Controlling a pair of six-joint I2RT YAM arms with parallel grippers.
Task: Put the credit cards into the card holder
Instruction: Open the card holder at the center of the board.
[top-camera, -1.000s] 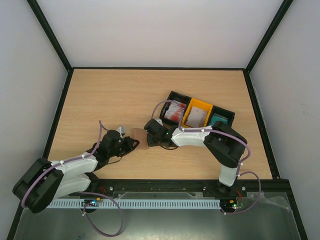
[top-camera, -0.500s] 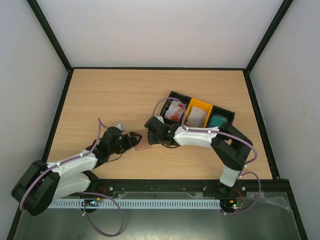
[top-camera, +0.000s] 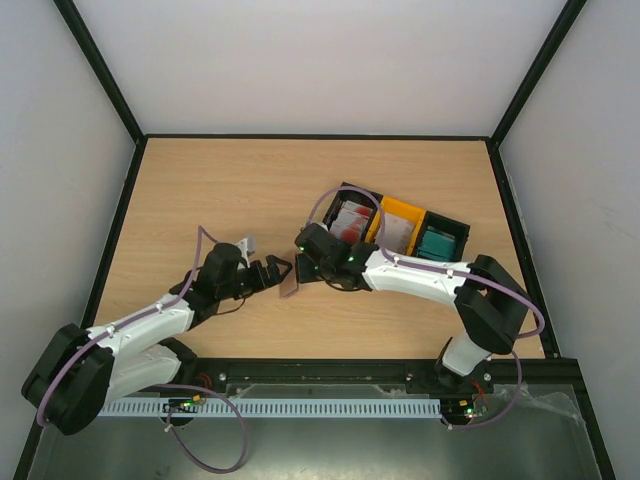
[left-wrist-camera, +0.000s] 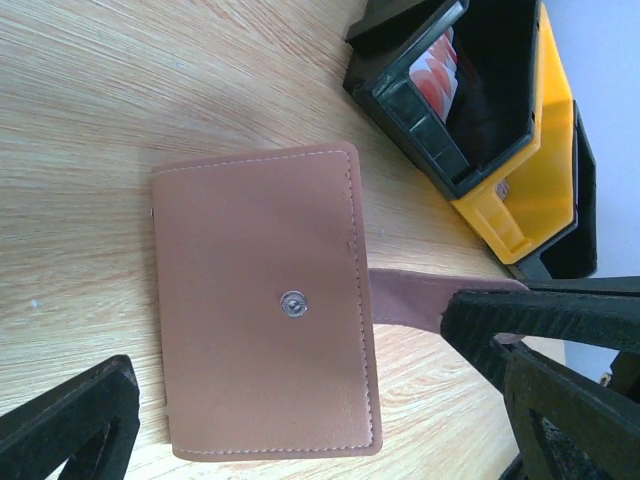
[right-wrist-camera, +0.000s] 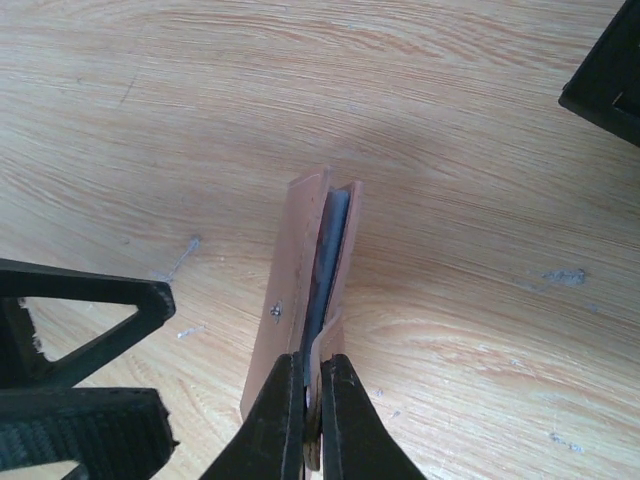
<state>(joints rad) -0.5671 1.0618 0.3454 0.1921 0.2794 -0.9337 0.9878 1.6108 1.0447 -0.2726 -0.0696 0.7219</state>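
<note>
Your right gripper (right-wrist-camera: 312, 405) clamps the strap (left-wrist-camera: 400, 298) of the flat reddish-brown leather card holder (left-wrist-camera: 265, 300); your left gripper (top-camera: 278, 271) gapes just beside it. You're on the opening step. Next, peel that flap wide.

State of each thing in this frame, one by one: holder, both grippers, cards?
card holder: held on edge, snap undone, leaves slightly parted.
right gripper: shut on the card holder's strap.
left gripper: open, clear of the holder.
red-and-white cards: in the left-end tray.
whitish cards: in the yellow tray.
teal cards: in the right-end tray.
</note>
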